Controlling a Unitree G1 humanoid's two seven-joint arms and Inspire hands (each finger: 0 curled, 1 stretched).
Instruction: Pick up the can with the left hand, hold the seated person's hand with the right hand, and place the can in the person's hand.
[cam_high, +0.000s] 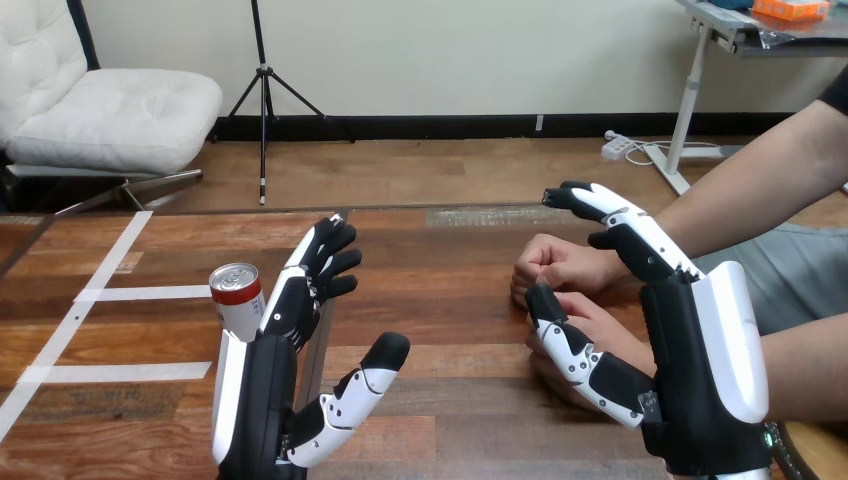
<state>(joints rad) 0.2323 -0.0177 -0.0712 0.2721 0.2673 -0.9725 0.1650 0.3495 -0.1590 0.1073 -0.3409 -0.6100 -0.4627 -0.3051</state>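
A red and silver can (238, 299) stands upright on the wooden table (450, 300), left of centre. My left hand (255, 400) is raised just to the can's right, open, with straight fingers (318, 270) reaching past the can and the thumb spread to the right. The person's two hands rest on the table at the right: the farther one (552, 263) loosely curled, the nearer one (603, 318) just in front of it. My right hand (700, 370) is open beside them, its fingers (625, 225) stretched above the farther hand and its thumb lying across the nearer one. I cannot tell whether they touch.
White tape strips (140, 293) cross the table's left part, with another strip (112, 373) nearer me. The person's forearm (750, 185) comes in from the right edge. Bare table lies between the can and the person's hands.
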